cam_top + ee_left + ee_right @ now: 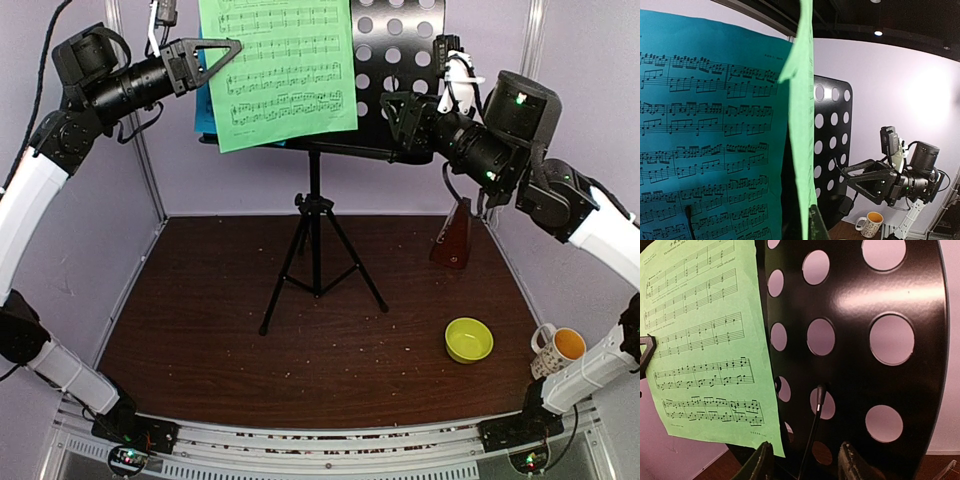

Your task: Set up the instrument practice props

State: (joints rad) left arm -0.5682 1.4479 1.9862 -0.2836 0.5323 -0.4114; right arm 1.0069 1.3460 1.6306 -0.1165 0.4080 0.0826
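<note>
yellow-green bowl (468, 340), spotted mug (553, 350), green sheet (280, 70) in left gripper

Notes music stand (313, 205) mid-counter (200, 340), blue sheet on its desk; metronome (454, 235) right-rear; bowl (468, 340) right-front, mug (550, 350) beside it, further right.

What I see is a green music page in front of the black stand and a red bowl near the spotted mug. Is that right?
Nearly. The bowl is yellow-green, not red, as the top external view shows. The rest holds: the green music page is in front of the black stand, and the bowl sits near the spotted mug.
</note>
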